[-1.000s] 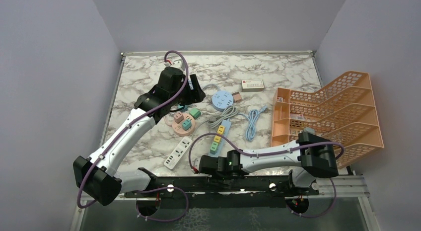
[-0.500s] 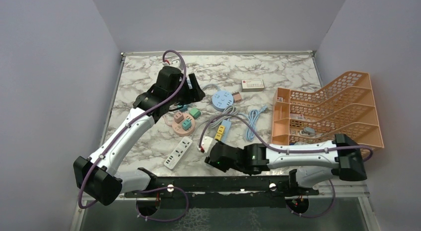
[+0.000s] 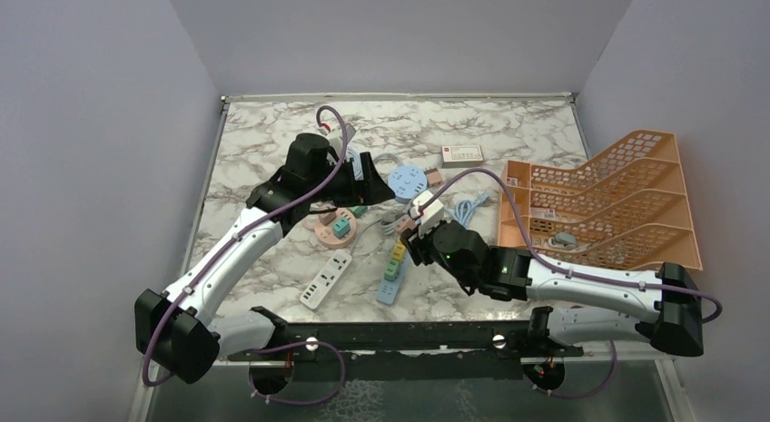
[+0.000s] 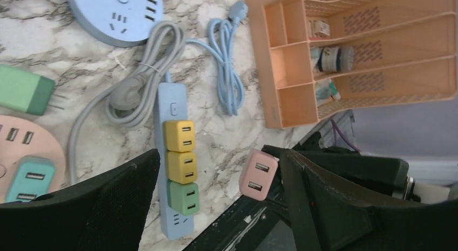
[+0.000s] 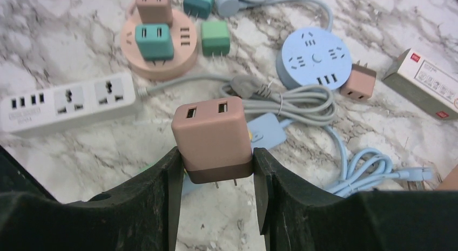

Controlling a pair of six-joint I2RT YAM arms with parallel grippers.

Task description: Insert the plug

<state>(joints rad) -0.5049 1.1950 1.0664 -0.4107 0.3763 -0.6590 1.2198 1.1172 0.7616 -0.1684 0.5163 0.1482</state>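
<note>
Conceivably, the pink plug (image 5: 212,135), pinched low by the right gripper (image 5: 214,167) above the blue strip (image 4: 173,102), may twist and miss its slots; the left gripper (image 4: 219,167) gapes empty.

Table (image 3: 263,141) is white marble with grey veining. The plug (image 5: 213,137) is dusty pink with a brown base, the long strip (image 4: 172,102) is baby blue carrying two yellow cubes (image 4: 180,135) and a green cube (image 4: 183,197), and the rack (image 3: 636,181) is peach-orange lattice.
</note>
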